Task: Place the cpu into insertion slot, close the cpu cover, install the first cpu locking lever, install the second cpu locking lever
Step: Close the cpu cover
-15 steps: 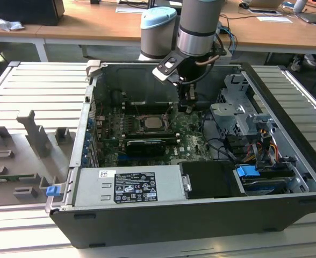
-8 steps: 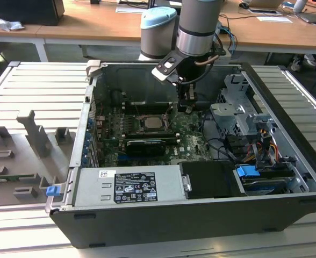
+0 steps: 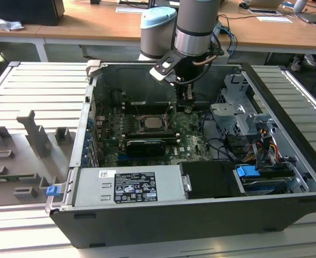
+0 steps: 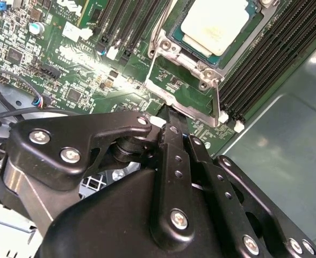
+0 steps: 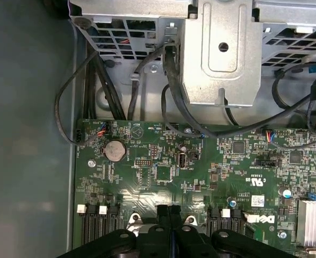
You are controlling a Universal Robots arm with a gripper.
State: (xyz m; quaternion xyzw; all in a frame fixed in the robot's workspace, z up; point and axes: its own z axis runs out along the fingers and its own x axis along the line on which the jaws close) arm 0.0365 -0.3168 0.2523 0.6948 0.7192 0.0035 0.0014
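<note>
**Robot arm works at the processor socket of an open desktop PC.** A Universal Robots arm [image 3: 193,27] reaches down from the upper centre of the exterior view into an open computer case [image 3: 287,161] lying on a ribbed metal table [image 3: 34,80]. Its gripper [image 3: 187,105] hangs low over the green motherboard [image 3: 193,140], just to the exterior view's right of the insertion slot [image 3: 138,124] near the middle of the frame.

The cpu [image 4: 214,24] sits in that slot, pale face up. The cpu cover [image 4: 163,48] lies flat around it as a silver frame.

In both wrist views the fingers [image 5: 162,210] are pressed together, with no gap and nothing seen between them. In the second wrist view their tips reach the slot's edge, near a thin metal locking lever [image 4: 217,102] that runs along one side of the cover. Whether the tips touch that lever cannot be told.

Rows of black memory slots [image 4: 265,64] flank the slot. The first wrist view takes in a coin cell battery [image 5: 115,150], black cables [image 5: 93,91] and a grey metal drive cage [image 5: 222,54] past the board's edge.

In the exterior view a grey power supply [image 3: 128,185] fills the case's lower left. A grey moulded fixture tray [image 3: 29,145] lies on the table at the exterior view's left.
</note>
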